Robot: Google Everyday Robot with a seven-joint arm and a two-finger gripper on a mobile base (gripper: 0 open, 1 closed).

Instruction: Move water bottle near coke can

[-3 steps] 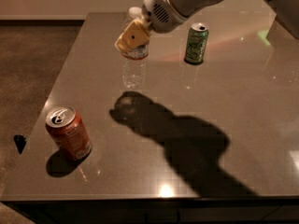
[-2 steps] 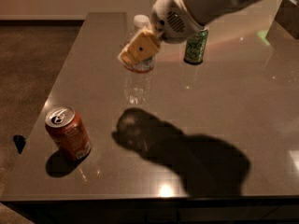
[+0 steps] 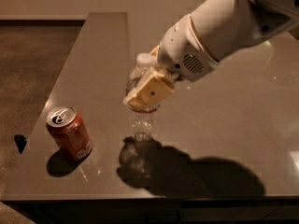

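The water bottle [image 3: 141,120] is clear and ribbed with a white cap. It stands upright in the middle of the table, its base at or just above the surface. My gripper [image 3: 148,93] is shut on the bottle's upper body, with the tan finger pad [image 3: 150,91] across its front and the white arm reaching in from the upper right. The coke can [image 3: 69,132], red-orange with a silver top, stands upright at the front left of the table, about a can's width to the left of the bottle.
The grey table [image 3: 224,125] has its front edge just below the can and bottle and its left edge beside the can. A small dark object [image 3: 20,142] lies off the table's left edge. The arm casts a large shadow at the front centre.
My gripper has carried the water bottle from the far middle of the table toward the front, close to the coke can. The green can is now hidden behind the arm.
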